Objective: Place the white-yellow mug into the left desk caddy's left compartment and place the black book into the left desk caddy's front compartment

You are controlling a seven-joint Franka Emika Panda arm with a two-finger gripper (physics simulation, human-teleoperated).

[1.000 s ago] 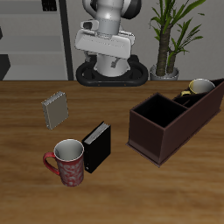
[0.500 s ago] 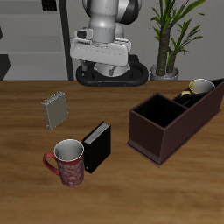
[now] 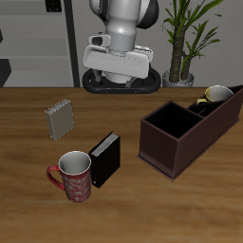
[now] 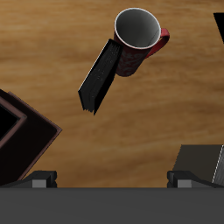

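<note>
The white-yellow mug (image 3: 216,95) sits inside the left desk caddy (image 3: 180,133), in a section at its far end. The black book (image 3: 105,159) stands on the table beside the red patterned mug (image 3: 74,176). My gripper (image 3: 119,66) hangs high at the table's back, far from both, and its fingers do not show clearly in the exterior view. In the wrist view my gripper (image 4: 109,179) has its fingertips (image 4: 39,181) wide apart with nothing between them. That view also shows the black book (image 4: 99,79) and a corner of the caddy (image 4: 22,140). The white-yellow mug is out of that view.
The red patterned mug (image 4: 136,39) touches the book. A grey ribbed notebook (image 3: 60,120) stands farther back; it also shows in the wrist view (image 4: 201,164). A potted plant (image 3: 180,43) stands behind the caddy.
My hand has swung slightly sideways and a little lower at the table's back. The mugs, book, notebook and caddy have not moved.
</note>
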